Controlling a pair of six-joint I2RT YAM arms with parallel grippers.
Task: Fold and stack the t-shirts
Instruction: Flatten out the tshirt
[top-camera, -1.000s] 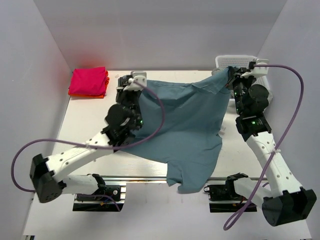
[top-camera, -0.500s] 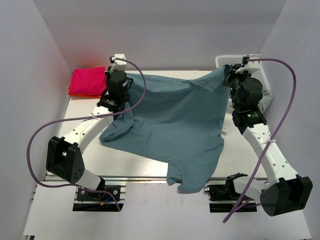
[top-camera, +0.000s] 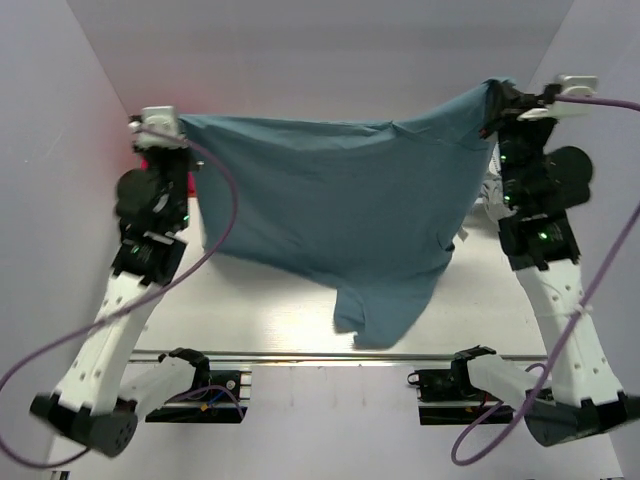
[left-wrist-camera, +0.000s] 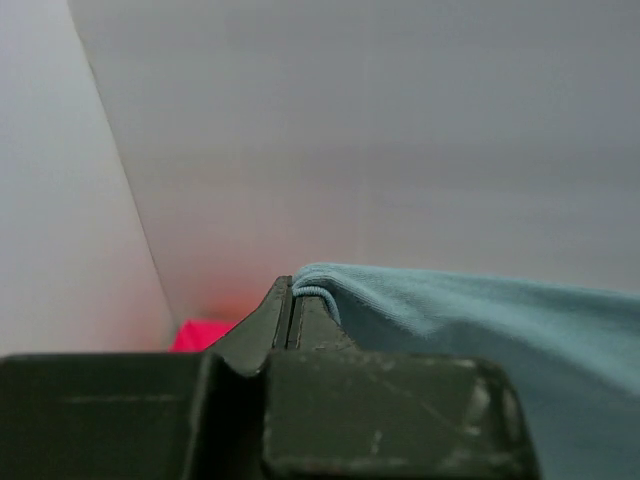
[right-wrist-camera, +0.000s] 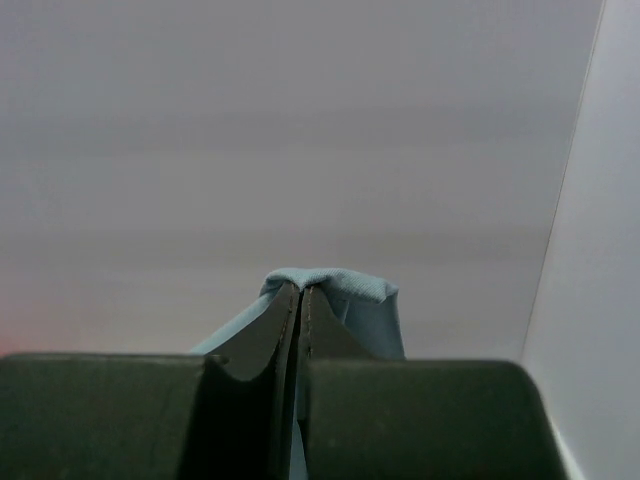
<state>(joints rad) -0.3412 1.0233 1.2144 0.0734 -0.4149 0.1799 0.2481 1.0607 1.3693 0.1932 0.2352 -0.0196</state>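
Top view: my left gripper (top-camera: 178, 125) and right gripper (top-camera: 492, 105) each pinch a corner of the teal shirt (top-camera: 340, 210), hung spread above the table (top-camera: 250, 310), not yet folded. A pink shirt (left-wrist-camera: 205, 335) lies far left, probably already stacked.

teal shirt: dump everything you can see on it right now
The teal t-shirt is a dusty blue-green soft knit, hanging spread like a sheet. The left gripper and right gripper each pinch a top corner, fingers shut on a fold of cloth. The top edge sags slightly between them; the body drapes with creases, narrowing to a lower tip over the table near its front edge. Whether that tip touches is unclear.
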